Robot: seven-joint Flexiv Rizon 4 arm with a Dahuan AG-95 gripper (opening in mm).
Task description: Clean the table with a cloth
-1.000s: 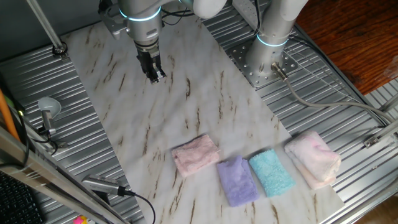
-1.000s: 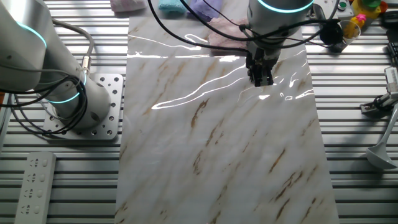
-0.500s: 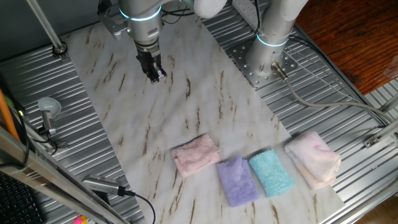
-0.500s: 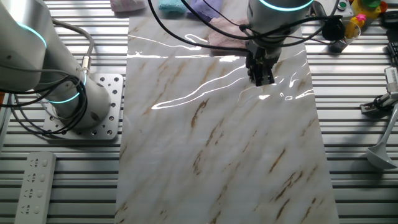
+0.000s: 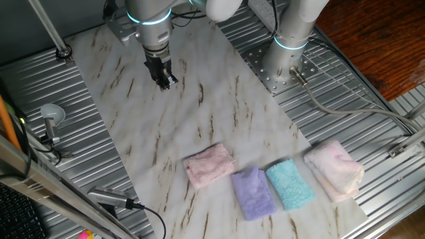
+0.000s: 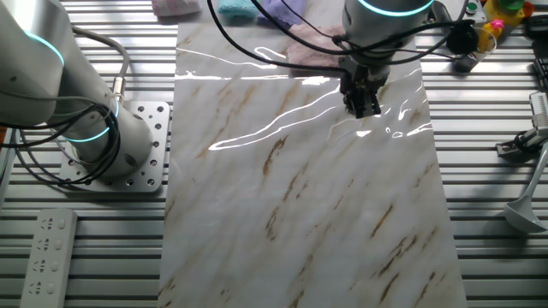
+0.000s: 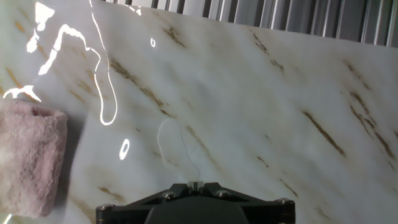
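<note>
The table [image 5: 199,113] is a white marble-look slab with brown veins. The cloth [image 5: 208,164], a small fluffy dusty-pink folded towel, lies near the slab's front edge. My gripper [image 5: 164,79] points down over the far part of the slab, well away from the cloth, with its fingers closed together and nothing in them. In the other fixed view the gripper [image 6: 363,107] hangs over the slab [image 6: 300,214], and the cloth [image 6: 312,44] is partly hidden behind the arm. In the hand view the cloth [image 7: 28,155] lies at the left edge, apart from the shut gripper [image 7: 195,185].
A purple towel [image 5: 253,192], a teal towel [image 5: 290,184] and a larger pale pink-white towel [image 5: 334,168] lie in a row beside the cloth. The arm's base [image 5: 285,63] stands on the ribbed metal to the right. A power strip lies on the metal.
The gripper has shifted only very slightly over the slab and stays shut. The towels have not moved.
</note>
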